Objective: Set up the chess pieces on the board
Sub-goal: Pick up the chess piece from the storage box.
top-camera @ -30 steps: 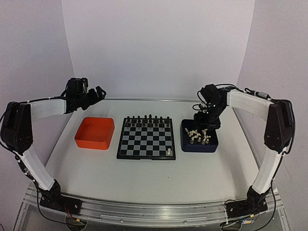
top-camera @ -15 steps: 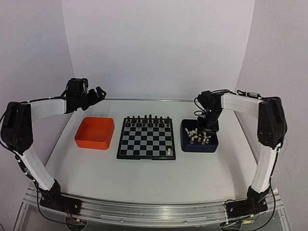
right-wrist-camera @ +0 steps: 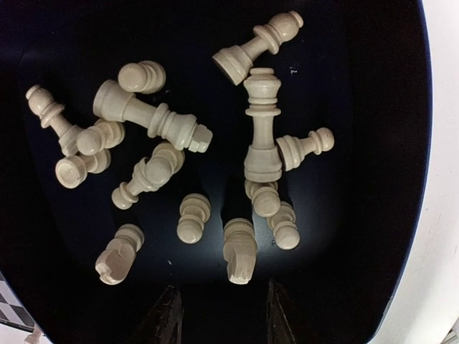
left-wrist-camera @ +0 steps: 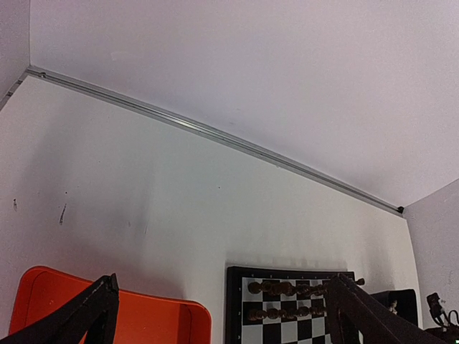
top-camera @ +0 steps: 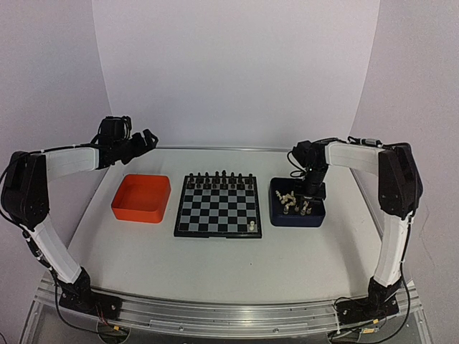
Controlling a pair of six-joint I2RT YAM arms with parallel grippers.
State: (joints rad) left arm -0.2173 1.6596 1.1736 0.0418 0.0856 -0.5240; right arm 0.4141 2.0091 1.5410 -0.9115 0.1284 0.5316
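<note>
Right of the board, right fingers hung half-open over loose chess pieces; left fingers, left of it, gaped empty.

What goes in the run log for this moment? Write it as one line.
left pincer: open, raised | right pincer: open, low in dark blue tray over white pieces | board: one white piece standing

Lower frame: a wide bare strip of counter is left before the board.
Centre: the board's far row is filled with black chessmen; its middle squares are left open.
Left: the orange tray is set just beside the board.
Right: the dark blue tray is crowded with chess pieces and occupied by the right hand.
</note>
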